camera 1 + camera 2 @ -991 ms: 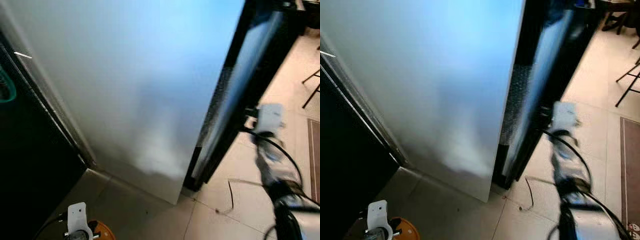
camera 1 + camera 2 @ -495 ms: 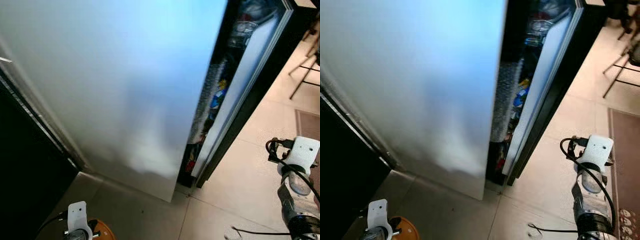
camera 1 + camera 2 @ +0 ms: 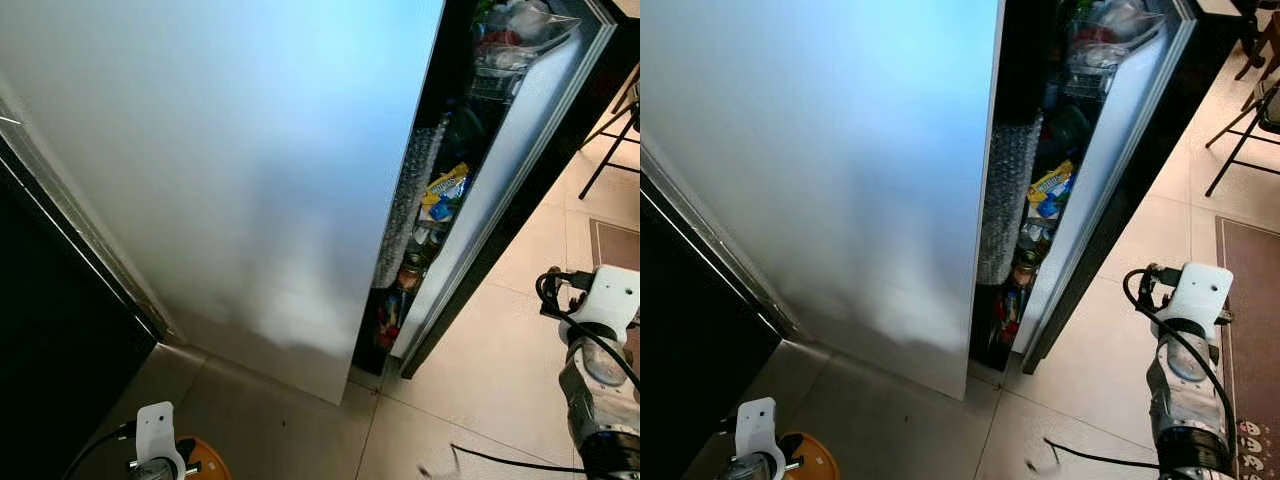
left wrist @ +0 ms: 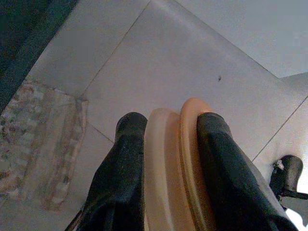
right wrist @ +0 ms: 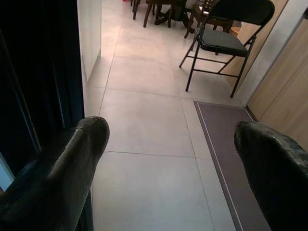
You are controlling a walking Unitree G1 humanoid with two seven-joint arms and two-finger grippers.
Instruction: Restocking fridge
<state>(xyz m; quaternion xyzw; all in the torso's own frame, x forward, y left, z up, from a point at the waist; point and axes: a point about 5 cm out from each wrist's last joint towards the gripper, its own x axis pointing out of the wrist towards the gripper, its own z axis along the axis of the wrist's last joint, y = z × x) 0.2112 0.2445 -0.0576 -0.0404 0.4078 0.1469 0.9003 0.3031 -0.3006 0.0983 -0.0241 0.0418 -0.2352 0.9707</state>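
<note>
Closest to the camera, low on the robot's left, the left tool [image 4: 166, 144] is clamped on a stack of two round orange and cream discs [image 4: 178, 168], perhaps plates or lids, held on edge between its two black fingers [image 4: 120, 178]; the orange rim [image 3: 205, 462] also peeks out beside the white wrist mount in the head view. Beneath it lies a pale tiled floor [image 4: 159, 62], with a patterned mat [image 4: 41, 139] near one side. On the robot's right, the right tool [image 5: 171, 130] is spread wide with nothing between its fingers [image 5: 67, 163], hanging above the tiles beside the fridge door's dark edge; its silver arm with a white wrist mount [image 3: 1195, 300] and black cable stands just clear of the door. Ahead rises the fridge [image 3: 230, 160], its broad silver side panel taking up most of the view. The fridge door [image 3: 1110, 170] stands ajar on the right, and through the narrow gap packed door shelves show bottles, jars and a yellow and blue packet [image 3: 1050, 185]; its printing is too small to read. Bubble wrap [image 3: 1002, 200] hangs along the cabinet edge. Farther off stand a black folding chair [image 5: 219, 36], a dark rug [image 5: 226, 159] and wooden chairs.
</note>
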